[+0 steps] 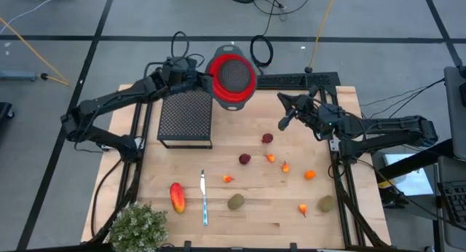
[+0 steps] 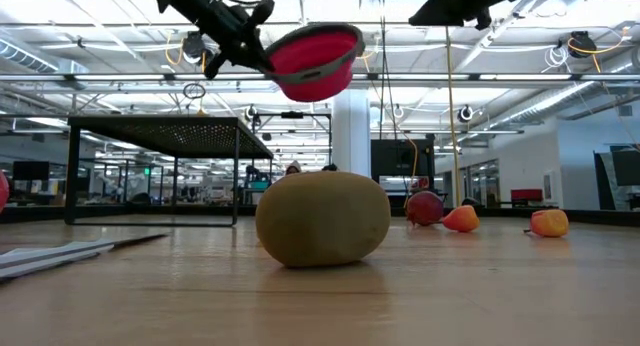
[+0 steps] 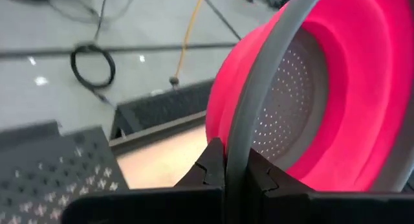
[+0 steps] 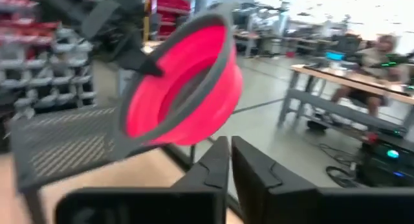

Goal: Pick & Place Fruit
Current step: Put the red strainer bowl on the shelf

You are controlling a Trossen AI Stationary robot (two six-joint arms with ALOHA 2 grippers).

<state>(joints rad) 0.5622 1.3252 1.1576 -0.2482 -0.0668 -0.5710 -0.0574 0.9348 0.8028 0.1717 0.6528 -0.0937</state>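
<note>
Left claw (image 1: 206,79) clamped on rim of red colander (image 1: 232,80), held aloft over worktop (image 1: 255,208) far edge. Right claw (image 1: 282,123) closed, empty, raised near dark red ball (image 1: 267,138). Fruit scattered on worktop: kiwi (image 2: 322,218) near front.

On the wooden surface (image 1: 247,215) lie 1 elongated red-orange fruit (image 1: 176,197) at the front left, 2 brown-green kiwi ovals (image 1: 235,202) (image 1: 326,203) near the front edge, 2 dark red balls (image 1: 267,138) (image 1: 245,159) mid-table, and 5 small orange bits (image 1: 309,175) scattered between them, all apart
</note>
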